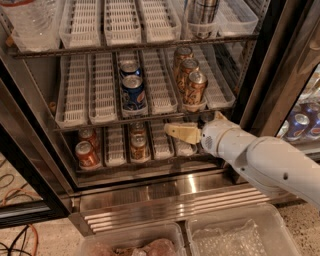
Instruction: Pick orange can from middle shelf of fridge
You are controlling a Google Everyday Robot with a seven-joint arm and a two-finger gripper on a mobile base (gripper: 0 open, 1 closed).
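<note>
Three amber-orange cans stand in one lane on the right part of the middle shelf [75, 119] of the fridge [165, 192]; the front orange can [195, 87] is at the shelf's front edge. My gripper [172, 132] on the white arm [265, 162] points left, below and slightly left of that can, in front of the lower shelf. It touches no can and holds nothing that I can see.
Two blue cans [132, 92] stand in a lane left of the orange ones. Redder cans [86, 154] sit on the lower shelf. A silver can [202, 15] and a plastic bottle [27, 20] are on the top shelf. Clear bins [240, 235] lie on the floor in front. The dark door frame [280, 65] is on the right.
</note>
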